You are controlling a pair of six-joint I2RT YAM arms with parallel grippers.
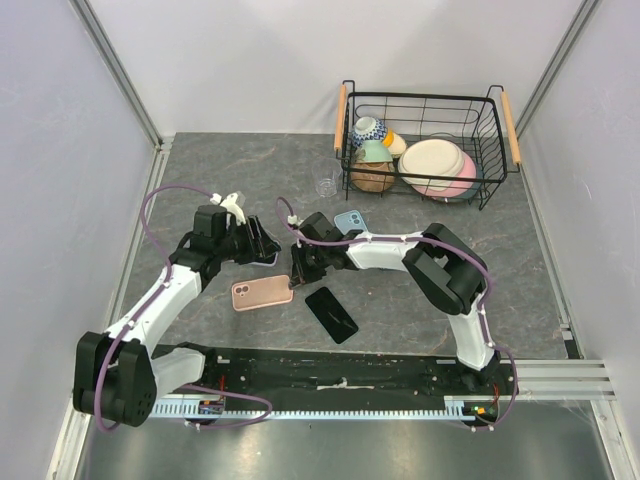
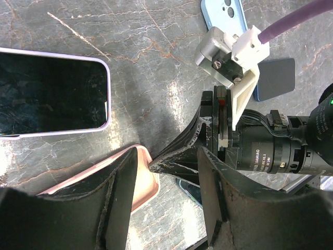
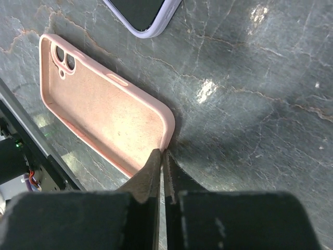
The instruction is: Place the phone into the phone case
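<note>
Closest to the top camera, the black base rail runs along the near edge of the grey stone-patterned table and carries both arms. The left arm reaches far and right from its base. The left gripper has its fingers spread apart with nothing between them, and it hangs well above the table, just beside the lilac-edged phone. That phone lies flat, dark screen up, and in the top view it is partly hidden under the left gripper. The pink phone case lies open side up on the table, just near of the lilac-edged phone. Its camera cutout is at the left end. The right arm reaches left across the middle of the table. The right gripper is at the right end of the case with its fingers pressed almost together on the rim of the end wall, close to one corner, one finger on the inner side and one on the outer. The case is not lifted off the surface. A black phone lies screen up, right of the case and near of the right arm. A blue phone lies back up on the far side of that arm. At the far right stands a wire basket holding bowls and plates, with a small clear glass just left of it.
</note>
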